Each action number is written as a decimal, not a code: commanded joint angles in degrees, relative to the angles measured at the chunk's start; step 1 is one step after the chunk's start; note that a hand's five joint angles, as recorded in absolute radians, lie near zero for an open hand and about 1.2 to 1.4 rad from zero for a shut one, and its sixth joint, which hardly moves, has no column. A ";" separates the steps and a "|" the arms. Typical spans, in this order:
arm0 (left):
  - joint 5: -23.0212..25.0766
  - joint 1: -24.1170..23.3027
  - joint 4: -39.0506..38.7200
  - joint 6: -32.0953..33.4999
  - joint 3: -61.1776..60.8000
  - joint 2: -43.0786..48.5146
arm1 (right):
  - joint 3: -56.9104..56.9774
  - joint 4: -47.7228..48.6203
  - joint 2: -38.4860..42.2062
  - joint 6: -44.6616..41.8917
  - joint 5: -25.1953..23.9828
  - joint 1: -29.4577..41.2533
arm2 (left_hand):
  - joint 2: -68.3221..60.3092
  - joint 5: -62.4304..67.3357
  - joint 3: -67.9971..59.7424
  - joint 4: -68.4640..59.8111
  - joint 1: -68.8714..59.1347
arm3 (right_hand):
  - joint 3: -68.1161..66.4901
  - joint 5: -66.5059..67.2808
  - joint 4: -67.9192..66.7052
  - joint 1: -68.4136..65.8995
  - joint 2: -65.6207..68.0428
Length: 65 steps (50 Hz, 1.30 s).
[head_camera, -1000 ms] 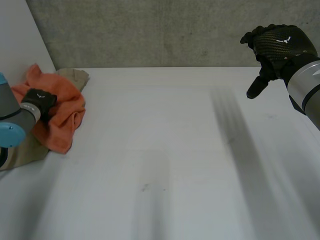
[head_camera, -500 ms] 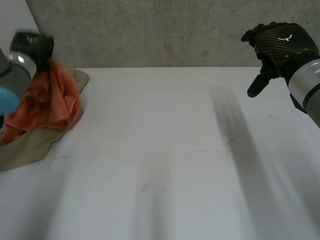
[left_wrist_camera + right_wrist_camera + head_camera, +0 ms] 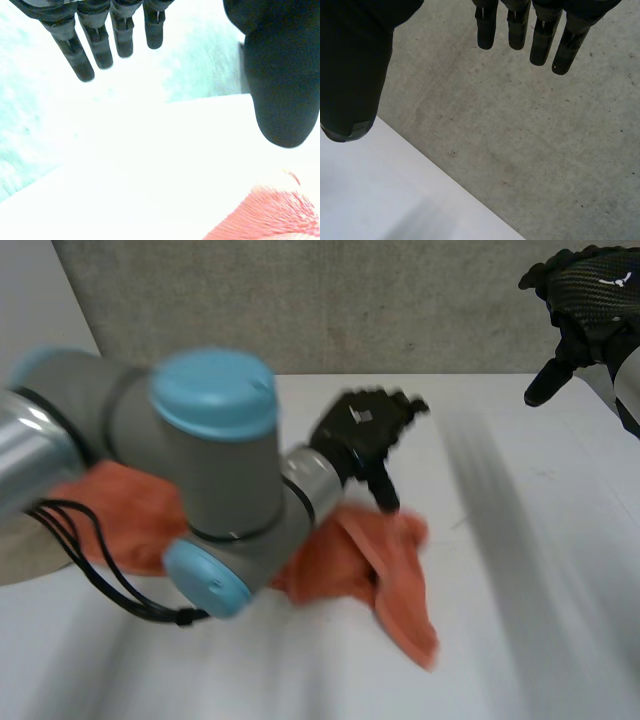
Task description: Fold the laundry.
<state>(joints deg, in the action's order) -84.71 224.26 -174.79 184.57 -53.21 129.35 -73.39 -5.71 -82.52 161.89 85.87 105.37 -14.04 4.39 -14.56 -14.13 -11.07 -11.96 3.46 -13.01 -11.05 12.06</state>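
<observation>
Light falls from overhead, broad and soft, so the white table (image 3: 520, 640) is bright from its near edge to its far one. The concrete wall (image 3: 330, 300) behind the far edge is dimmer and matte, with no glare. A pale sheen lies on top of the left arm's blue cap (image 3: 212, 390), and small glints catch on the right hand (image 3: 590, 285). In the left wrist view the table is overexposed almost to blank white. The left hand (image 3: 280, 75) is a flat black shape against it, and the orange cloth (image 3: 270, 220) glows at its edge. The right wrist view is moderately and evenly lit, with the thumb nearly featureless black.
</observation>
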 commanded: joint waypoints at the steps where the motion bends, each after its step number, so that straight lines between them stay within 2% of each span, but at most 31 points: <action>1: -3.97 2.23 5.33 13.17 4.43 6.09 | -0.53 -0.18 0.08 -0.43 -0.08 0.27 | 4.04 -4.39 4.56 4.13 1.07 | 1.96 -3.46 3.01 1.05 -2.06; 3: -4.75 5.38 6.48 14.41 4.08 4.17 | -0.61 -0.70 0.08 -0.52 -0.17 0.36 | 4.04 -4.39 4.56 4.13 1.07 | 1.96 -3.46 3.01 1.05 -2.06; 8: -5.11 9.79 6.48 13.44 -0.83 -2.86 | -0.70 -3.16 0.35 -0.87 -1.14 0.27 | 4.04 -4.39 4.56 4.13 1.07 | 1.96 -3.46 3.01 1.05 -2.06; 13: -4.76 14.97 4.29 13.36 -9.18 -9.46 | -1.49 -8.52 2.45 -2.28 -4.30 1.24 | 4.04 -4.39 4.56 4.13 1.07 | 1.96 -3.46 3.01 1.05 -2.06; 17: -4.58 18.66 -0.01 13.53 -15.77 -13.94 | -2.99 -11.34 5.61 -2.11 -5.88 4.22 | 3.66 -4.01 4.18 3.74 0.69 | 1.96 -3.46 3.01 1.05 -2.06; 21: -4.32 22.09 -5.02 13.79 -21.40 -17.37 | -3.95 -11.16 7.99 -0.35 -5.53 10.81 | 2.48 -2.83 3.00 2.57 -0.49 | 1.96 -3.46 3.01 1.05 -2.06; 25: -3.18 25.87 -8.10 13.97 -25.71 -19.22 | -3.00 -11.08 13.77 6.92 -3.78 15.03 | 2.48 -2.83 3.00 2.57 -0.49 | 1.96 -3.46 3.01 1.05 -2.06; 28: -0.37 28.16 -9.16 13.97 -28.79 -20.19 | -0.71 -10.55 17.56 10.80 -3.16 15.65 | 2.48 -2.83 3.00 2.57 -0.49 | 1.96 -3.46 3.01 1.05 -2.06; 33: 3.85 31.15 -10.04 13.97 -33.18 -22.38 | 8.14 -9.41 26.16 16.26 -2.02 18.19 | 2.31 -2.67 2.84 2.40 -0.66 | 1.96 -3.46 3.01 1.05 -2.06; 39: 5.52 33.17 -13.03 13.53 -38.37 -26.25 | 18.53 -11.33 35.66 14.51 0.61 21.28 | 2.31 -2.67 2.83 2.40 -0.66 | 1.96 -3.46 3.01 1.05 -2.06; 41: 5.52 33.35 -13.82 13.53 -39.34 -27.13 | 21.51 -13.43 38.82 12.67 3.15 21.80 | 2.31 -2.67 2.83 2.40 -0.66 | 1.96 -3.46 3.01 1.05 -2.06; 50: 5.70 33.17 -16.37 13.53 -43.47 -29.16 | 28.03 -15.12 45.61 2.56 11.16 23.39 | 2.31 -2.67 2.83 2.40 -0.66 | -3.33 1.83 -2.28 -4.25 3.23; 52: 5.96 33.17 -16.37 13.53 -43.73 -29.15 | 28.65 -15.12 46.22 1.68 11.69 23.39 | 2.31 -2.67 2.83 2.40 -0.66 | -7.02 5.52 -5.96 -7.93 6.91; 57: 7.36 33.00 -16.37 13.62 -44.00 -28.98 | 28.83 -15.65 44.65 1.85 11.61 23.39 | 2.48 -2.83 3.00 2.57 -0.49 | -67.93 66.43 -66.88 -68.84 67.83; 59: 7.89 32.82 -16.37 13.97 -43.91 -28.89 | 28.48 -15.56 42.55 1.94 11.43 23.22 | 2.48 -2.83 3.00 2.57 -0.49 | -68.04 66.54 -66.99 -68.95 67.94; 65: 9.65 32.65 -17.16 14.58 -41.37 -26.62 | 23.12 -12.93 28.58 2.99 10.20 22.69 | 2.98 -3.34 3.50 3.07 0.01 | -68.04 66.54 -66.99 -68.95 67.94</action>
<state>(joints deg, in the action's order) -76.72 257.16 -191.25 198.54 -96.81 100.70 -45.76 -20.83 -42.19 163.55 97.39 128.46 -11.56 2.49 -11.86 -11.51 -10.95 -67.37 56.10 -67.60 -56.18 67.07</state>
